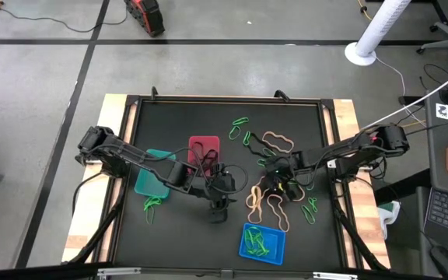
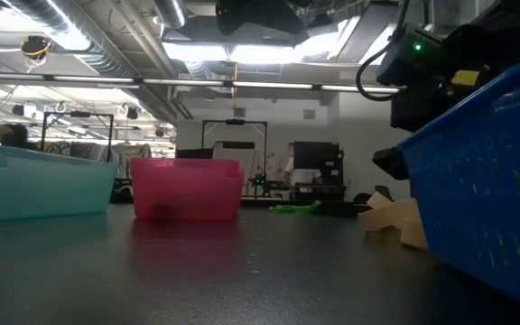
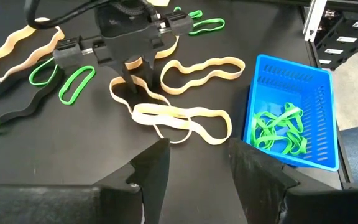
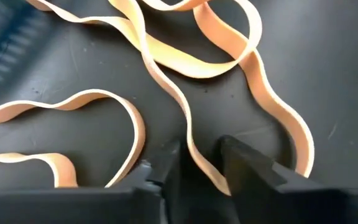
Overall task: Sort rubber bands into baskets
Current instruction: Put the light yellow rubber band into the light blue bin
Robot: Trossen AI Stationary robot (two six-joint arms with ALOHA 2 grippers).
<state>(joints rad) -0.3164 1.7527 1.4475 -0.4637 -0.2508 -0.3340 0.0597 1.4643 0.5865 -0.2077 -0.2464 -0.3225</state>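
We look down on a black bench (image 1: 169, 117) with two dark arms reaching in from its left and right edges. Three baskets sit on it: a teal basket (image 1: 151, 183) toward the left edge, a red basket (image 1: 204, 145) near the middle, and a blue basket (image 1: 262, 243) by the near edge, already holding a tangle of green bands (image 3: 278, 129).

The left gripper (image 1: 222, 204) hovers near the bench's middle, its fingers (image 3: 151, 171) spread and holding nothing.

The right gripper (image 4: 197, 165) is down on the pile right of centre, its fingers (image 4: 244, 163) set either side of a tan band (image 4: 191, 146), not yet closed on it.

We judge a tan band is being picked; next the fingers must close, lift, and carry it to a basket.

Loose bands lie right of centre: roughly four or five tan, several green, at least one black band (image 3: 17, 109). One green band (image 1: 152, 205) lies just beside the teal basket.
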